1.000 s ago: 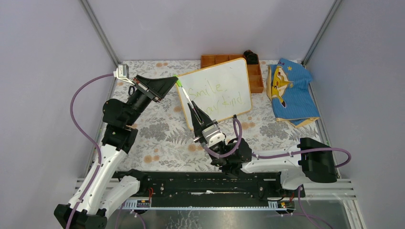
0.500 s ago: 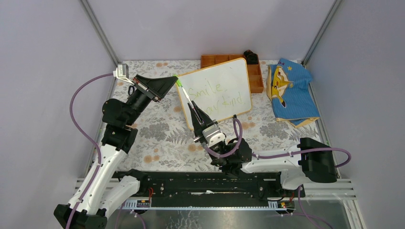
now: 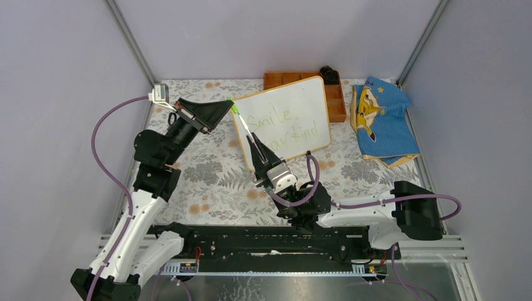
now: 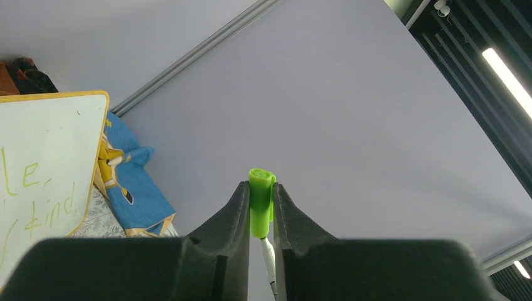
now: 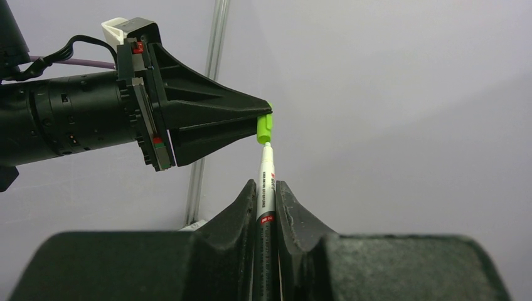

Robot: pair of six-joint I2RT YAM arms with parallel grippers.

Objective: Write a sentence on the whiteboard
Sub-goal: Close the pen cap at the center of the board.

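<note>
Left gripper [image 3: 227, 108]: I see its fingers pressed together on a small bright-green plastic marker cap [image 5: 265, 127], at about 11 o'clock over the table.
Right gripper [image 3: 256, 142]: pinching the slim white marker barrel with red-and-black print [image 5: 266, 179]; the barrel points toward 11 o'clock, straight at the cap.
Marker tip: right at the cap's open end. I cannot tell whether it has entered.
Whiteboard [image 3: 301, 94]: the small white board with rounded corners and a thin orange-tan frame sits at 12 o'clock on the table, turned slightly, its far edge over the orange compartment tray [image 3: 337, 105].
Sentence [image 3: 285, 125]: light yellow-green handwriting in two lines across the board; from the top view I read "Smile" above and "kind" ending the lower line.
Blue cloth with a yellow cartoon print [image 3: 379, 119]: crumpled at 2 o'clock, just beside the tray.
Table cover [image 3: 213, 179]: grey floral pattern with orange blossoms.
</note>
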